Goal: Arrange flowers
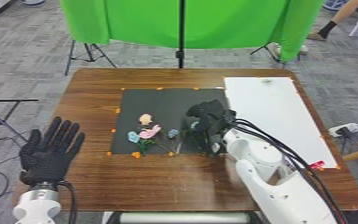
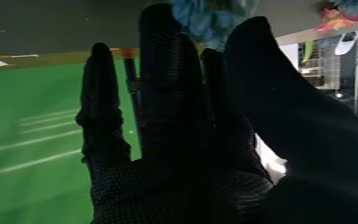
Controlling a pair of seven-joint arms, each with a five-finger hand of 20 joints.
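The flowers that can be told apart number five: three blue flowers, one pink flower and one peach flower. There are one table, one black mat, one white sheet and two hands: one left hand, one right hand.

No writing, label or number can be read. A small red tag, at the lower right of the head view, is too small to make out.

White arms with black cables, black gloves, apparently of textured fabric.
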